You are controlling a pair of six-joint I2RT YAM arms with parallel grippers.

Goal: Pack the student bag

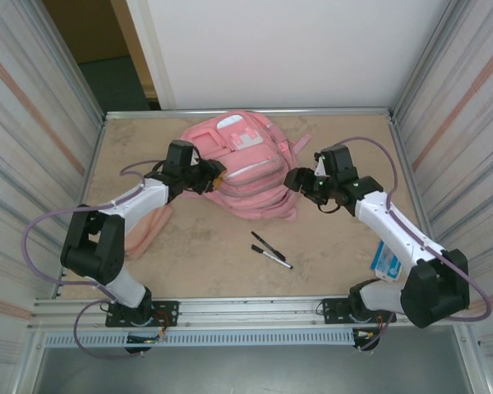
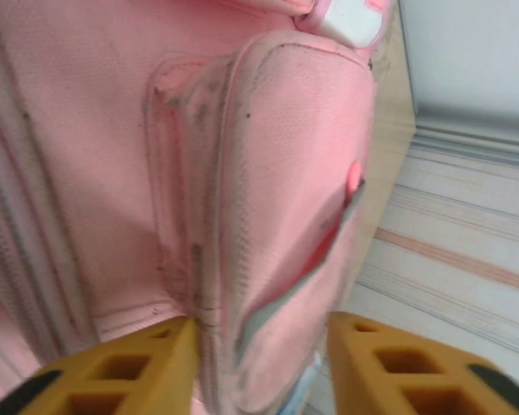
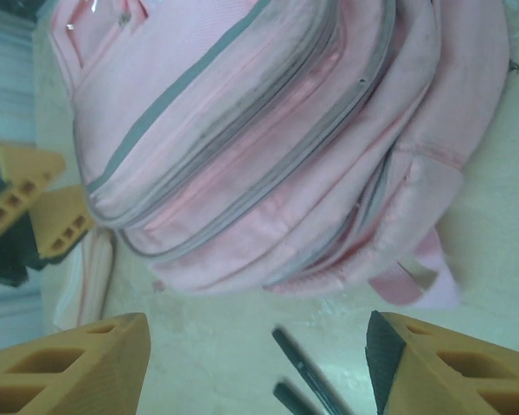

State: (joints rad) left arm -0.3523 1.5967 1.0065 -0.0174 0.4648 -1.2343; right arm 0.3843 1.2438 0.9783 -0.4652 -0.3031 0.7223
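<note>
Both arms reach inward, elbows bent. The left claw [image 1: 217, 178] stands parted astride the student bag's [image 1: 245, 164] side pocket. The right claw [image 1: 295, 180] hangs released beside the bag.

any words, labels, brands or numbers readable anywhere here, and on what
No text can be read in any view.
The white patch on the student bag: any print is too small to read.
The blue and white box: markings too blurred to read.
The pens: no legible print.

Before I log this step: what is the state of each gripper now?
Left gripper: open, student bag fabric between its jaws.
Right gripper: open, holding nothing.
</note>
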